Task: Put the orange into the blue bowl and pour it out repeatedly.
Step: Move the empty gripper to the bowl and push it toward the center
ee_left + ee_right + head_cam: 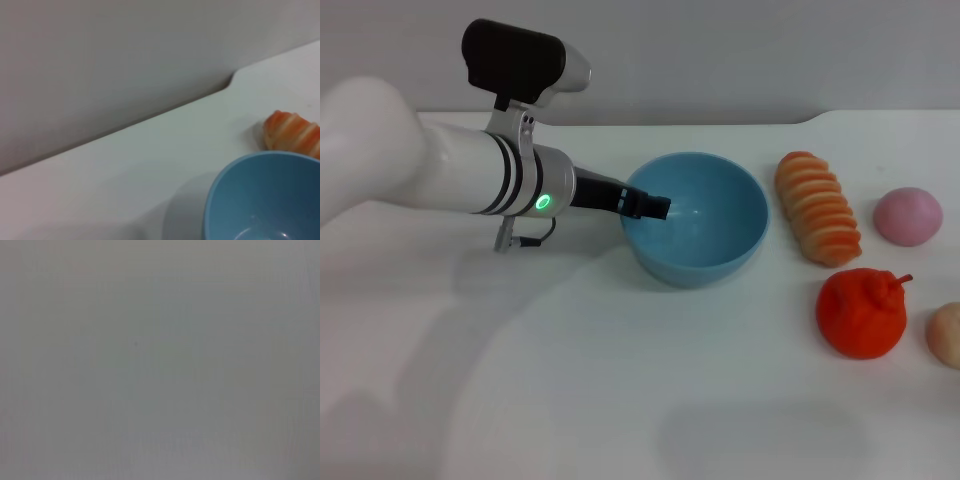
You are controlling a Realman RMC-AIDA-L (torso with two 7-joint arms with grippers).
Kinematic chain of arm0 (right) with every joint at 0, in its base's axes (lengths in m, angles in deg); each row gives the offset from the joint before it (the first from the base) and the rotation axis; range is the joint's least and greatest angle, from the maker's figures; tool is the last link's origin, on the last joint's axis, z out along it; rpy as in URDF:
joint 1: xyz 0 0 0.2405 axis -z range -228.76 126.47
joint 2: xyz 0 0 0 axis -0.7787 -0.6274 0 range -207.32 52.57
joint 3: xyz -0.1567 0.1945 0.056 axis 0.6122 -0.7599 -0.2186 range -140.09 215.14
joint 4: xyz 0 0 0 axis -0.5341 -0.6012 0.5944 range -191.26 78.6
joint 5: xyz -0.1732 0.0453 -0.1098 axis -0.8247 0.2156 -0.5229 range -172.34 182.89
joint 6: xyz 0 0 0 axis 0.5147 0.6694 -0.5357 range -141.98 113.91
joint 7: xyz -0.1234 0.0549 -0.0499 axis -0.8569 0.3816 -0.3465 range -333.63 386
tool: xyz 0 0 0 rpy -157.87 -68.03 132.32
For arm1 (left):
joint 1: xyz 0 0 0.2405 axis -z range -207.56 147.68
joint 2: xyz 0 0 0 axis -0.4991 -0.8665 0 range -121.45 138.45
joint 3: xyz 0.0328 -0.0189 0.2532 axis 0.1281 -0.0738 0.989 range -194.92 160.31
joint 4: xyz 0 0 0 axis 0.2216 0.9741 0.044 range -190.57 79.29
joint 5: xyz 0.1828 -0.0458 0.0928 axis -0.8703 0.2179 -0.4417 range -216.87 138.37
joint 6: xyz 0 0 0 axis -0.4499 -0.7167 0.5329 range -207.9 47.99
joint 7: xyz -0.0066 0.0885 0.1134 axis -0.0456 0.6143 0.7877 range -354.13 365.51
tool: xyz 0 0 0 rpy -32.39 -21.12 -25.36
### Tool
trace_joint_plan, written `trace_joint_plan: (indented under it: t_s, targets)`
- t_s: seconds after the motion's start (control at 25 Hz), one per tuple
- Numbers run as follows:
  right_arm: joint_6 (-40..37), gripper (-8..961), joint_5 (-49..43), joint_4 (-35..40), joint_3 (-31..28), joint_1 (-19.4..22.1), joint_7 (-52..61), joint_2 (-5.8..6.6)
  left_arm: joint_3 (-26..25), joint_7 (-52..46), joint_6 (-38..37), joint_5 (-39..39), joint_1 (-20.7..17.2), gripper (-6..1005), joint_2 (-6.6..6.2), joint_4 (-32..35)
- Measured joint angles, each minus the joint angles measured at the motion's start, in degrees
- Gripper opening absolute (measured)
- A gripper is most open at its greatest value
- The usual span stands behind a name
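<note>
The blue bowl (698,222) stands upright on the white table, and nothing lies inside it. My left gripper (650,207) reaches in from the left and is shut on the bowl's left rim, one dark finger (658,208) lying inside the wall. The left wrist view shows the bowl (265,200) from just above that rim. The orange (861,312), red-orange and lumpy with a small stem, rests on the table to the right of the bowl and nearer to me, apart from it. My right gripper shows in no view.
A ridged pale-orange loaf (817,207) (292,134) lies just right of the bowl. A pink ball (908,215) sits farther right, and a tan ball (947,335) is at the right edge beside the orange. The table's back edge (150,117) meets a grey wall.
</note>
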Motion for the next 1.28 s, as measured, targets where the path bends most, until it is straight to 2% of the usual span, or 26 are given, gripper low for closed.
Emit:
trace_joint_plan:
  t_s: [0.2, 0.56, 0.88, 1.12, 1.28]
  targets:
    - [0.0, 758, 0.0, 0.0, 0.0, 0.0, 0.0, 0.01, 0.2, 0.2, 0.4, 2.0, 0.0, 799, 0.04, -1.6]
    - [0.1, 759, 0.0, -0.1, 0.0, 0.1, 0.0, 0.02, 5.0, -0.3, 2.8, 2.4, 0.4, 800, 0.16, -2.8]
    - [0.2, 760, 0.1, -0.1, -0.1, 0.1, 0.0, 0.03, 5.5, 0.0, 3.3, 2.9, 0.6, 671, 0.04, -2.8]
    - [0.2, 759, 0.2, -0.1, -0.1, 0.1, 0.0, 0.02, 6.8, 0.3, 3.4, 2.5, 1.5, 439, 0.09, -3.3]
    - [0.2, 759, 0.2, -0.1, -0.1, 0.1, 0.0, 0.02, 6.9, 0.3, 3.9, 2.5, 1.6, 345, 0.11, -3.3]
